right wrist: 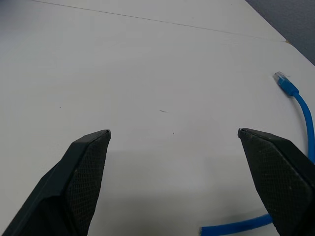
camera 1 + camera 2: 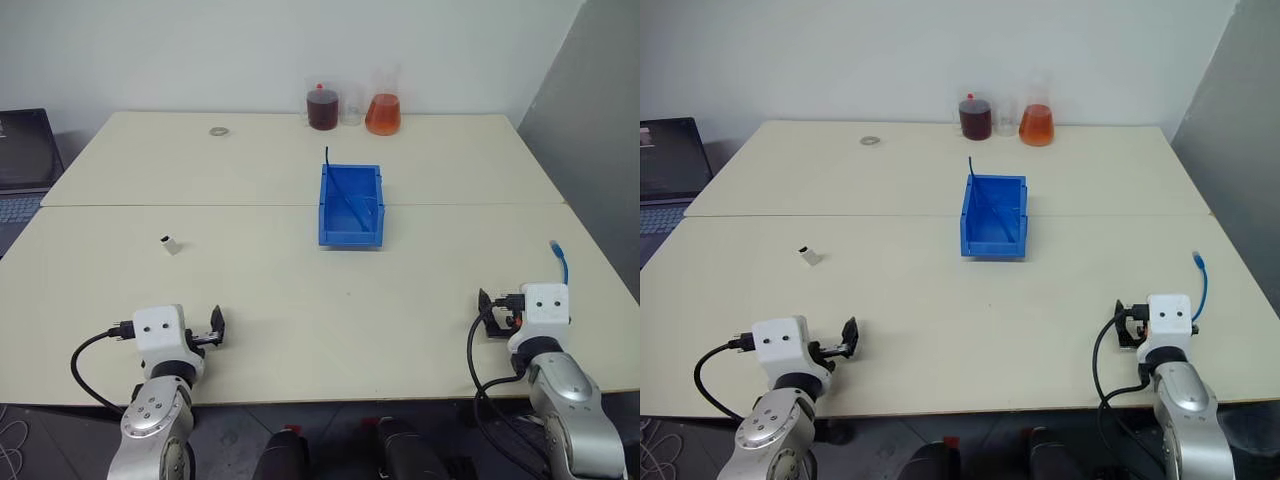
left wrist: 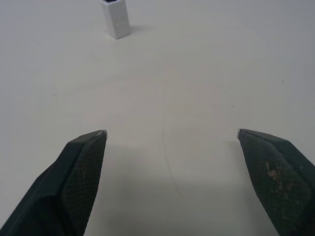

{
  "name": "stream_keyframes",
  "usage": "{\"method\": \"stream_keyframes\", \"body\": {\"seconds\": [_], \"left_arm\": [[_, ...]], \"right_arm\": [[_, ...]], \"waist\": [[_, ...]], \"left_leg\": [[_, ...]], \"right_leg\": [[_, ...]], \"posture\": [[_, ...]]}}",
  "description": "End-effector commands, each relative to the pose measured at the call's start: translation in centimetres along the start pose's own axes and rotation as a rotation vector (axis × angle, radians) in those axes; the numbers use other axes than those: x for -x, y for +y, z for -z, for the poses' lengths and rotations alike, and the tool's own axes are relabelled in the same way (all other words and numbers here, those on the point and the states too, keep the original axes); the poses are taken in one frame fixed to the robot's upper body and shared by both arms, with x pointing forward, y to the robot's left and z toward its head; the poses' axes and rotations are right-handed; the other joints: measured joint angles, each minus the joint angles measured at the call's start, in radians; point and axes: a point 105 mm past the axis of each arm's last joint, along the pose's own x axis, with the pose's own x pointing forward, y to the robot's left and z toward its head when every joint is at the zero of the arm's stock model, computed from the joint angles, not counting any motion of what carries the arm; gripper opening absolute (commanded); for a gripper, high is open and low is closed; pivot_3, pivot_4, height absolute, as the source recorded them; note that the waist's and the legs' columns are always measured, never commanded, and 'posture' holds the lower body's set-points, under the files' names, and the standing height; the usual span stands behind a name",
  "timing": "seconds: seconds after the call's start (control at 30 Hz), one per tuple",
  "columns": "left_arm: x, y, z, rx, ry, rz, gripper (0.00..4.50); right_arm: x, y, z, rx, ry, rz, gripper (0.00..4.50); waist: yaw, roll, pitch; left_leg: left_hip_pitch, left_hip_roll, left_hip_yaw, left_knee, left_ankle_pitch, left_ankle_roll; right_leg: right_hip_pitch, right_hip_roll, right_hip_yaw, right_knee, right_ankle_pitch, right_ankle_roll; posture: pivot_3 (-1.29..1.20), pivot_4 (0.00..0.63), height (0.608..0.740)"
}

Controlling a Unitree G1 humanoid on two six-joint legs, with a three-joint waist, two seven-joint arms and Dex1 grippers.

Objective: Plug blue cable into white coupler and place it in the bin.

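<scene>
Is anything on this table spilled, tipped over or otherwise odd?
Nothing is spilled. The white coupler stands upright on the table. A dark strand sticks up from the bin. The blue cable curls near the table's right edge.

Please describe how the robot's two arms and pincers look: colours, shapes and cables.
Both arms are silver-grey with rounded joints, and each ends in a white square wrist housing with two dark dots. The left pincer and right pincer have black, wedge-shaped, textured fingers. Black cables loop beside each wrist.

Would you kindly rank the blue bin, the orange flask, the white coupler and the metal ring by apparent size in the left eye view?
1. blue bin
2. orange flask
3. white coupler and metal ring: alike, and the ring lies farther away, so unranked.
</scene>
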Motion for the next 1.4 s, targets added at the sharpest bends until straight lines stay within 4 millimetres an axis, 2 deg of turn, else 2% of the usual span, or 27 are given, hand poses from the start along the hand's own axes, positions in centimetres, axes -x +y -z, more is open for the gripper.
{"method": "stream_keyframes", "body": {"seconds": [0.03, 0.43, 1.0, 1.07, 1.23, 1.3, 1.33, 1.4], "left_arm": [[0.3, 0.7, -0.9, -0.006, -0.035, -0.043, 4.50], [0.2, 1.4, -0.9, 0.005, -0.036, -0.066, 4.50], [-0.4, 0.5, -1.5, -0.008, -0.052, -0.009, 4.50], [-0.8, -1.0, -2.9, -0.012, -0.094, 0.109, 4.50], [-1.5, -5.9, -7.9, -0.179, -0.199, 0.553, 4.50], [-1.6, -9.7, -11.3, -0.258, -0.280, 0.801, 4.50], [-1.3, -11.6, -12.3, -0.298, -0.307, 0.915, 4.50], [-0.2, -15.5, -13.2, -0.340, -0.335, 1.132, 4.50]], "right_arm": [[0.1, -0.9, -1.0, 0.018, -0.046, 0.035, 4.41], [-0.3, -1.2, -0.6, 0.019, -0.048, 0.045, 4.41], [-0.4, -1.2, -0.8, 0.024, -0.058, 0.050, 4.41], [-0.4, -1.4, -1.4, 0.042, -0.074, 0.043, 4.41], [-0.6, -2.8, -3.3, 0.097, -0.114, 0.055, 4.41], [-0.9, -4.2, -4.0, 0.126, -0.118, 0.082, 4.41], [-1.2, -4.8, -4.2, 0.137, -0.115, 0.094, 4.41], [-1.9, -6.2, -4.3, 0.155, -0.102, 0.127, 4.41]], "waist": [[0.000, 0.000, 0.000], [0.000, 0.000, 0.000], [0.000, 0.000, 0.000], [0.000, 0.000, 0.000], [0.005, -0.001, 0.000], [0.011, 0.000, 0.001], [0.012, 0.000, 0.001], [0.012, 0.000, 0.001]], "left_leg": [[0.000, 0.000, 0.000, 0.000, 0.000, 0.000], [0.000, 0.000, 0.000, 0.000, 0.000, 0.000], [0.000, 0.000, 0.000, 0.000, 0.000, 0.000], [0.000, 0.000, 0.000, 0.000, 0.000, 0.000], [0.000, 0.000, 0.000, 0.001, 0.000, 0.000], [0.000, -0.001, 0.000, 0.001, 0.000, 0.000], [0.000, -0.001, -0.001, 0.002, 0.000, 0.000], [0.000, -0.002, -0.001, 0.002, 0.000, 0.000]], "right_leg": [[0.000, 0.000, 0.000, 0.000, 0.000, 0.000], [0.000, 0.000, 0.000, 0.000, 0.000, 0.000], [0.000, 0.000, 0.000, 0.000, 0.000, 0.000], [0.000, 0.000, 0.000, 0.000, 0.000, 0.000], [0.000, 0.000, 0.000, 0.001, 0.000, 0.000], [0.000, 0.000, -0.001, 0.001, 0.000, 0.000], [0.000, 0.000, -0.001, 0.001, 0.000, 0.000], [0.001, 0.000, -0.001, 0.000, 0.001, 0.002]], "posture": [[0.00, 0.150, 0.740], [0.00, 0.150, 0.740], [0.00, 0.150, 0.740], [0.00, 0.150, 0.740], [0.00, 0.150, 0.740], [0.00, 0.150, 0.740], [0.00, 0.150, 0.740], [0.00, 0.150, 0.740]]}}
